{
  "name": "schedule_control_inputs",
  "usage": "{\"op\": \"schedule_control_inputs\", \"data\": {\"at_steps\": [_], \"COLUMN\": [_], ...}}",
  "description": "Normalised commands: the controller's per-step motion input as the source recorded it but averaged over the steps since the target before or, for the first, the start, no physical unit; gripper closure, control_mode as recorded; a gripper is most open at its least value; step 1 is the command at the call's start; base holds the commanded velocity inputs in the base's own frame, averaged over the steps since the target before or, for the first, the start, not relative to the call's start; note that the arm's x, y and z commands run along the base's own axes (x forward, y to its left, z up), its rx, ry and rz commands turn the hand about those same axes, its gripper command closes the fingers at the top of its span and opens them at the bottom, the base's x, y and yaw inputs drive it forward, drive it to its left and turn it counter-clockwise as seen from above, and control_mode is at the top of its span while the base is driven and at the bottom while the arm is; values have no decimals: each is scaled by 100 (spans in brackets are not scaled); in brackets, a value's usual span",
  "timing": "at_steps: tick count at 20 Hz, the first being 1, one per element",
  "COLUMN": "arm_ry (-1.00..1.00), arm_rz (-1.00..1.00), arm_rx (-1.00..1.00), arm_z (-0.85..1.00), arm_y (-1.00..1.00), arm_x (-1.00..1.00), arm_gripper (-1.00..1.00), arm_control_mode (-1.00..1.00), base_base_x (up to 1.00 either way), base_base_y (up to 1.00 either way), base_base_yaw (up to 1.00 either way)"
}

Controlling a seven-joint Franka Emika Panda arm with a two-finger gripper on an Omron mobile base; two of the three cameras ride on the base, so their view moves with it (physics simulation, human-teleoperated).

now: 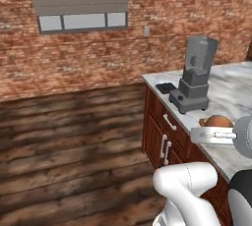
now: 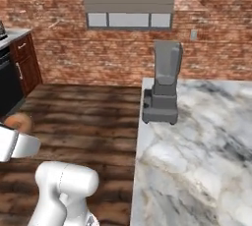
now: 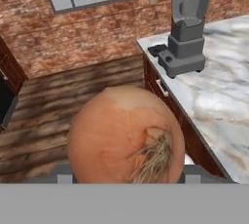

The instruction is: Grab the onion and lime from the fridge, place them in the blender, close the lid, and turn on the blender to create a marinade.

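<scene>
onion (image 3: 125, 138) hides fingers, blender (image 3: 187, 23) top cropped

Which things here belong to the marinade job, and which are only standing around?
For the job: onion, held in the gripper; blender; lid, lying on the counter beside the blender.

Only around: marble counter; wooden cupboard; window.

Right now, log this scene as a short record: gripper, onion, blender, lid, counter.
gripper: shut on the onion, held short of the counter's near edge
onion: orange-brown, between the fingers, close to the hand camera
blender: upright near the counter's corner, jar on base, top open
lid: flat black square on the counter beside the blender base
counter: grey-veined marble top over red-brown cabinets
</scene>
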Motion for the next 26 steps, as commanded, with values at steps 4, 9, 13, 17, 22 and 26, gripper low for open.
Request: {"op": "schedule_control_inputs", "data": {"at_steps": [4, 9, 13, 17, 22, 26], "arm_ry": [0, 0, 0, 0, 0, 0], "arm_rz": [0, 0, 0, 0, 0, 0], "arm_rx": [0, 0, 0, 0, 0, 0], "arm_z": [0, 0, 0, 0, 0, 0], "arm_y": [0, 0, 0, 0, 0, 0], "arm_x": [0, 0, 0, 0, 0, 0], "arm_gripper": [100, 100, 100, 100, 100, 100], "arm_control_mode": [100, 100, 100, 100, 100, 100], "base_base_x": [100, 100, 100, 79, 43, 23], "base_base_y": [30, 46, 59, 61, 47, 33], "base_base_yaw": [-27, -43, -58, -71, -82, -87]}}
